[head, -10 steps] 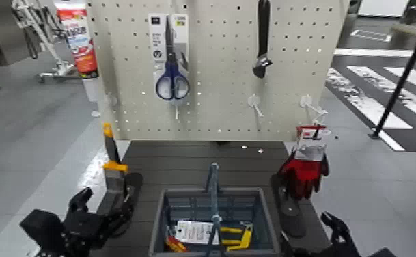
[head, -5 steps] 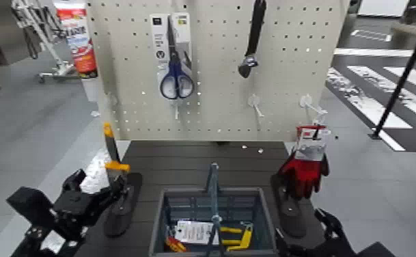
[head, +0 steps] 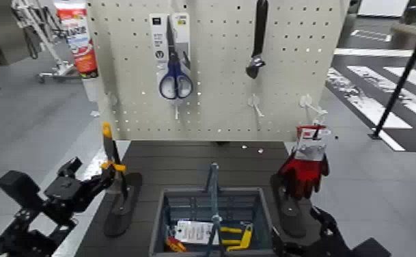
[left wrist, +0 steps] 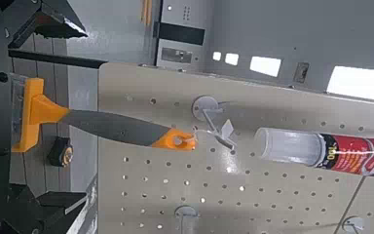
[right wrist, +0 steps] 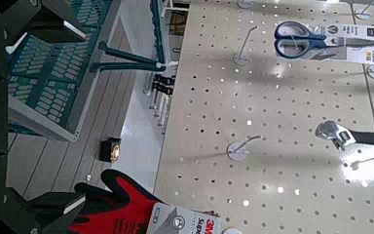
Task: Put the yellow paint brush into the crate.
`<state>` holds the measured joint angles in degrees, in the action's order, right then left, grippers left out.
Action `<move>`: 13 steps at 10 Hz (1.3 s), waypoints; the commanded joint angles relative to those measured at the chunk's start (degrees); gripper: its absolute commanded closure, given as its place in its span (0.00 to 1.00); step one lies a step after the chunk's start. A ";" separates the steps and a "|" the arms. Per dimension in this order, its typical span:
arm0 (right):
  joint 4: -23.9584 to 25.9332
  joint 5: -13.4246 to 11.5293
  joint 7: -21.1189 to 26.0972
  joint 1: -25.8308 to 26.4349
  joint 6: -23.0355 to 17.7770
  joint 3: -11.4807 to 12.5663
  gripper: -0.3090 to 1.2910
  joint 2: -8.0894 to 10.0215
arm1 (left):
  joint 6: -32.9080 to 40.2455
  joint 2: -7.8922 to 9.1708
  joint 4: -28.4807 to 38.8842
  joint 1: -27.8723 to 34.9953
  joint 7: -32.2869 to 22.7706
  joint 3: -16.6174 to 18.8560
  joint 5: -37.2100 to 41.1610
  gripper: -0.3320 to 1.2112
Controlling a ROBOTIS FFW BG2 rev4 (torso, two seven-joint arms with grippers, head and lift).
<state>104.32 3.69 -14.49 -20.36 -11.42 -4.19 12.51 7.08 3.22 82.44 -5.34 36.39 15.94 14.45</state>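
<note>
The yellow paint brush (head: 109, 149) stands upright over the table's left edge, orange tip up and yellow band just above my left gripper (head: 111, 179). That gripper is open by the brush; the bristles are hidden. In the left wrist view the brush (left wrist: 117, 127) runs from the yellow band to the orange tip against the pegboard. The grey-blue crate (head: 164, 217) with its tall bar handle sits at the table's front middle, to the right of the brush. My right gripper (head: 322, 227) is parked at the front right, beside the crate.
The crate holds a white packet (head: 193, 232) and small yellow tools (head: 236, 237). The pegboard (head: 217, 102) behind the table carries scissors (head: 173, 65) and a wrench (head: 257, 41). A red glove (head: 304, 167) hangs at right. Dark pads (head: 123, 201) flank the crate.
My left arm has swung outward to the left and risen, while the brush stays upright at the same spot. The wrench on the pegboard sways. The right gripper shifted slightly left.
</note>
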 commanded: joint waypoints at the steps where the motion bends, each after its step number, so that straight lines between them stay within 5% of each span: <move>1: -0.70 0.00 -0.71 0.58 0.00 -0.02 0.28 -0.56 | -2.24 1.44 -2.54 -2.39 2.55 1.11 0.32 0.32; 6: -0.88 0.00 -1.06 0.85 0.00 -0.02 0.28 -0.56 | -4.88 4.43 -9.22 -9.16 7.91 -2.58 -0.03 0.33; 13: -1.05 0.00 -1.15 1.20 0.09 -0.20 0.28 -0.65 | -5.32 5.13 -16.52 -14.35 11.33 -5.04 -2.76 0.37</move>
<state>103.27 3.69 -15.63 -19.22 -11.34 -4.40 11.86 1.58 8.27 66.91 -19.10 47.66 11.27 11.93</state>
